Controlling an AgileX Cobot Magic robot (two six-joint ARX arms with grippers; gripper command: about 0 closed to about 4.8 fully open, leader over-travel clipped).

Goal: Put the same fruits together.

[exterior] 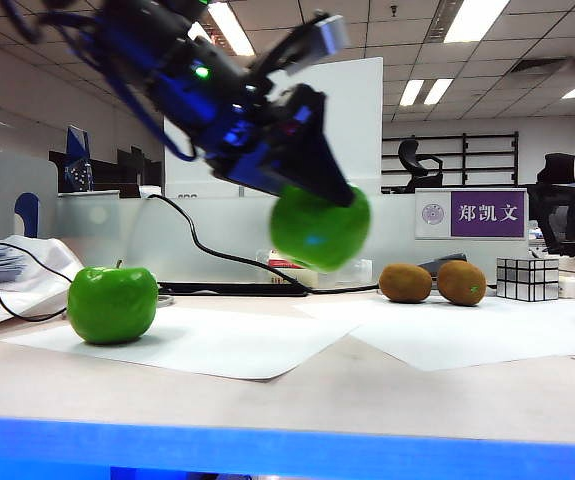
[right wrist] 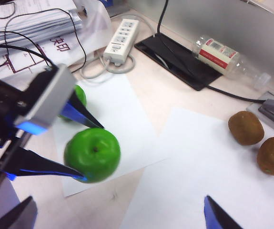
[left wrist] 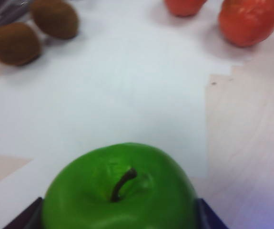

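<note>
My left gripper (exterior: 332,205) is shut on a glossy green apple (exterior: 320,228) and holds it well above the table, stem up (left wrist: 120,191). Its dark fingers (right wrist: 46,167) clamp the apple's two sides. A second green apple (exterior: 113,303) rests on white paper at the left, partly hidden behind a finger in the right wrist view (right wrist: 79,95). Two brown kiwis (exterior: 405,283) (exterior: 462,282) lie side by side at the right. Two orange-red round fruits (left wrist: 248,20) (left wrist: 184,5) show in the left wrist view. My right gripper (right wrist: 120,214) stands wide open over the paper, holding nothing.
A silver mirrored cube (exterior: 528,278) stands right of the kiwis. At the back are a power strip (right wrist: 121,39), a black pad (right wrist: 175,57), a lying plastic bottle (right wrist: 227,59) and stacked papers (right wrist: 36,24). White sheets (exterior: 197,340) cover the tabletop.
</note>
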